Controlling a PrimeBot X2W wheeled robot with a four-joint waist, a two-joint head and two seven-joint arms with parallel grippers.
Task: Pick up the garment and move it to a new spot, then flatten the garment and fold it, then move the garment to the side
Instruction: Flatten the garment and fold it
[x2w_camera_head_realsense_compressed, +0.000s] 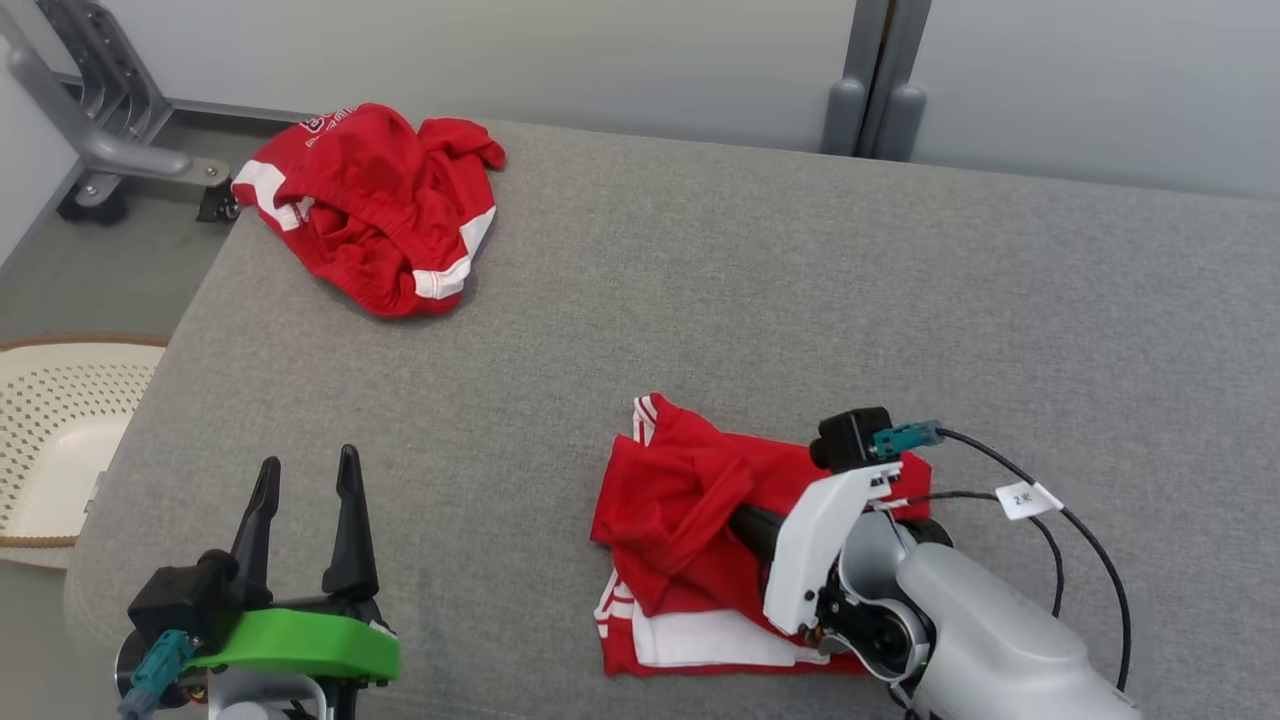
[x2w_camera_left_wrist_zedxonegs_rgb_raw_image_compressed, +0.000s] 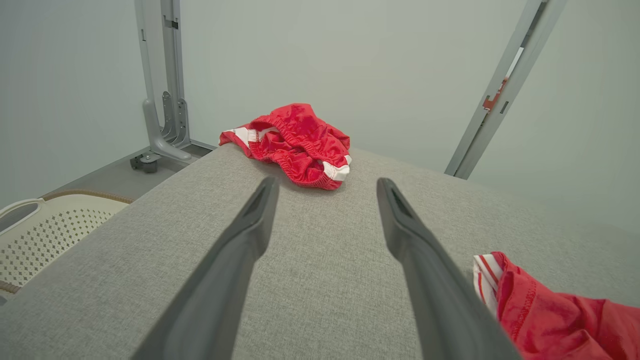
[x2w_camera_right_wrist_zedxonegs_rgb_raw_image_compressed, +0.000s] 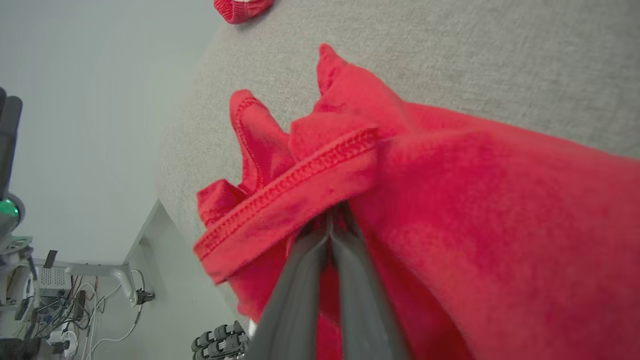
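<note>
Right wrist view: right tool, jaws together on a hem of the red garment.

The red garment is lying on the near right part of the grey bench. White stripes are showing at its far left corner and along its near edge, and a white patch is peeking out at the bottom. Its lower layer is lying flat, while the top layer is bunching up in wrinkles. The right gripper is pinching a fold of the red cloth just under a stitched hem, its fingers pressed together. A second red garment, with white stripes and a stretchy waistband, is sitting in a crumpled heap at the bench's far left corner, well apart from the first.
</note>
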